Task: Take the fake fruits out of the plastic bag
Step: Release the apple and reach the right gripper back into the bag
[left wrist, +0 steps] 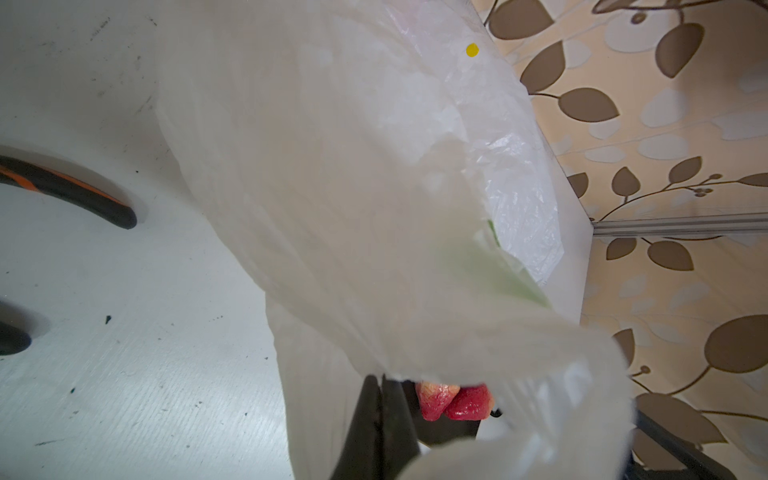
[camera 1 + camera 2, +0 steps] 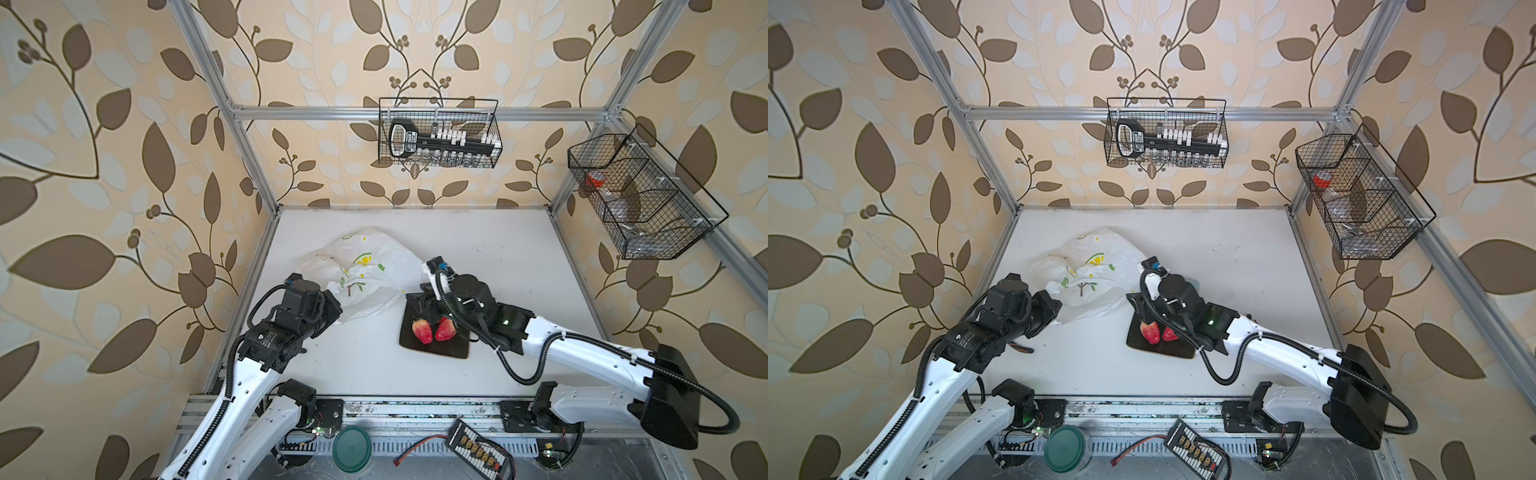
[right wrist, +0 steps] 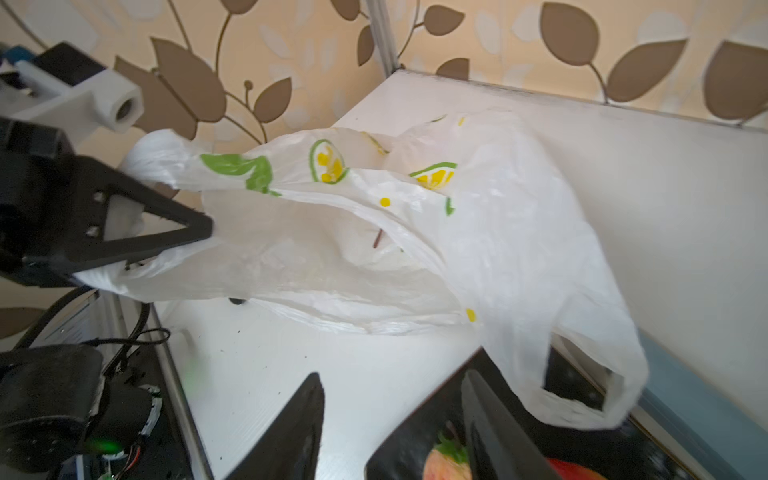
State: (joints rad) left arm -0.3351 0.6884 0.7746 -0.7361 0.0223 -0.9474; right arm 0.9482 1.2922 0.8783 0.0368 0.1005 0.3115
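The plastic bag (image 2: pixel 365 270) (image 2: pixel 1096 270), white with lemon prints, lies crumpled on the table's left half. My left gripper (image 2: pixel 337 296) (image 2: pixel 1057 300) is shut on its near edge; in the right wrist view its black fingers (image 3: pixel 199 230) pinch the film and hold the bag (image 3: pixel 415 232) mouth up. Two red strawberries (image 2: pixel 422 331) (image 2: pixel 445 329) lie on the black tray (image 2: pixel 432 353) (image 2: pixel 1167 351). My right gripper (image 2: pixel 424 305) (image 3: pixel 390 382) hovers open over the tray's far left corner with nothing between its fingers. Other fake fruits are hidden inside the bag.
Orange-handled black pliers (image 1: pixel 70 191) (image 2: pixel 1021 348) lie on the table under my left arm. A wire basket (image 2: pixel 439 133) hangs on the back rail and another (image 2: pixel 640 195) on the right rail. A green lid (image 2: pixel 352 448) sits by the arm bases.
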